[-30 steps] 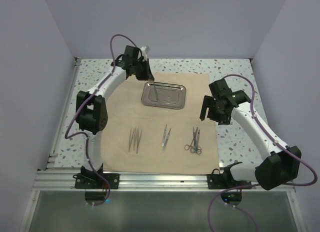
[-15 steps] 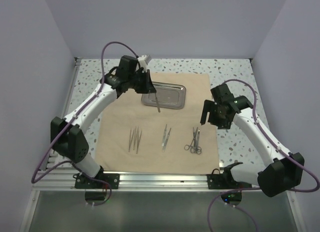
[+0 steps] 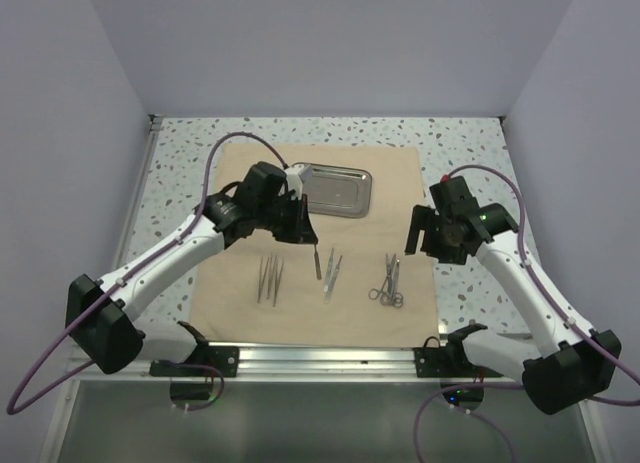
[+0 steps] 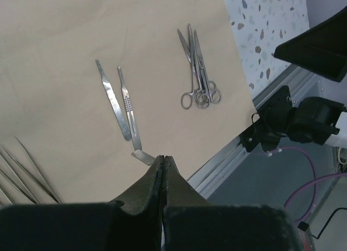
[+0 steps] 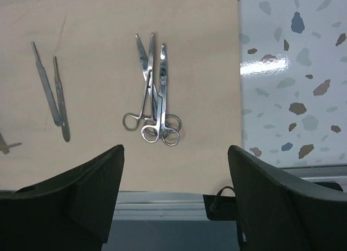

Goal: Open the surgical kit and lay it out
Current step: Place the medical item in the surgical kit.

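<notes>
Tabletop [image 3: 470, 148], speckled, carries everything. Across its middle the tan cloth [image 3: 395, 183] lies unfolded and flat, giving the kit a clean field to sit on. At twelve o'clock on the cloth stands the steel tray [image 3: 345, 191], which looks empty from overhead.

Along the near half the tools lie in a row, like with like. The tweezers [image 3: 270, 279] are at seven o'clock, two flat handles [image 3: 332, 271] at six, and scissors and clamps [image 3: 390, 281] at five, overlapping with their rings toward me.

My left fingers [image 4: 162, 163] are pressed fully together on a thin steel tool [image 3: 318, 259]. I pinch it by its upper end, so it hangs over the gap between the tweezers and the handles, just at nine o'clock of the handles. I judge that it belongs there, beside its kind. Whether its tip touches the cloth I cannot tell.

My right fingers [image 3: 418, 235] stand spread wide and hold nothing. They are parked at three o'clock over the cloth's edge, above the scissors and out of the left arm's way.
</notes>
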`<action>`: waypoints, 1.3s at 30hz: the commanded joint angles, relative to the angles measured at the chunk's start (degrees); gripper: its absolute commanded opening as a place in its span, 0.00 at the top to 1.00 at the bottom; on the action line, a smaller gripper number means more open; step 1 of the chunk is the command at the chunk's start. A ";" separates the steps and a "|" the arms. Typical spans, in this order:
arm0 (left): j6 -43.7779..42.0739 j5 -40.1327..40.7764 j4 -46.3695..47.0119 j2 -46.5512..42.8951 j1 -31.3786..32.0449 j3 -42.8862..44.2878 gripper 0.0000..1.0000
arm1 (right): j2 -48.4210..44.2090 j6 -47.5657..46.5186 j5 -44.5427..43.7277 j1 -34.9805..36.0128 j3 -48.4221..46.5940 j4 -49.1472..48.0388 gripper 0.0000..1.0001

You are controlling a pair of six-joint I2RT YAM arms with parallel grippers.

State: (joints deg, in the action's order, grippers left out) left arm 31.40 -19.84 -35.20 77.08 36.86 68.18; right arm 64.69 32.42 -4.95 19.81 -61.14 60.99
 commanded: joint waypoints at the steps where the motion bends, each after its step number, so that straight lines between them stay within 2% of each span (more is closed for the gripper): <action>1: 4.28 1.11 1.44 -3.16 1.72 -4.37 1.00 | -3.16 -1.22 0.21 -0.21 0.94 2.11 0.19; 6: 5.34 2.95 8.12 -0.53 2.42 -9.54 1.00 | -6.23 -1.31 -0.50 -0.30 2.43 4.04 0.19; 9: 5.43 5.06 13.22 3.77 2.51 -11.84 1.00 | -7.73 -1.22 -0.85 -0.30 2.96 5.19 0.19; 13: 5.43 6.56 18.67 12.38 2.51 -10.36 1.00 | -8.70 -0.96 -1.20 -0.30 2.96 6.24 0.19; 18: 4.11 8.05 15.52 24.58 2.60 -1.41 1.00 | -8.00 -0.96 -2.25 -0.30 1.91 6.86 0.18; 21: 4.46 8.93 15.25 27.41 2.60 -0.77 1.00 | -6.86 -1.22 -3.05 -0.30 0.33 6.77 0.18; 26: 8.23 6.92 18.49 26.55 2.60 -2.88 1.00 | -5.54 -1.14 -2.88 -0.21 -0.03 5.98 0.19; 30: 9.21 6.91 17.10 27.16 2.60 -0.25 1.00 | -5.01 -0.61 -2.08 -0.30 0.94 4.84 0.18; 31: 8.69 7.26 15.27 27.33 2.60 0.63 0.95 | -4.83 -0.35 -1.91 -0.30 1.11 4.58 0.18; 32: 8.33 8.48 14.29 27.34 2.60 2.46 0.84 | -4.75 -0.34 -1.90 -0.21 1.12 4.49 0.18; 33: 7.98 9.28 13.24 26.99 2.60 3.26 0.57 | -4.66 -0.34 -1.90 -0.21 1.03 4.49 0.18; 35: 6.93 11.21 11.12 26.20 2.60 5.02 0.44 | -4.74 -0.43 -2.08 -0.30 1.03 4.49 0.19; 36: 6.66 11.48 10.60 25.24 2.60 5.47 0.25 | -4.66 -0.35 -2.17 -0.30 1.20 4.31 0.18; 37: 6.22 11.66 9.63 24.79 2.60 5.90 0.20 | -4.83 -0.26 -2.08 -0.30 1.38 4.22 0.18; 39: 5.87 11.92 8.40 23.21 2.60 7.40 0.18 | -5.01 -0.17 -1.91 -0.30 1.73 4.14 0.18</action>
State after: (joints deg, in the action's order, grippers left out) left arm 38.48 -9.87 -23.59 104.81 39.16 72.23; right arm 59.75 32.01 -6.87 19.79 -59.22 66.19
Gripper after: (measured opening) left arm 0.812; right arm 0.815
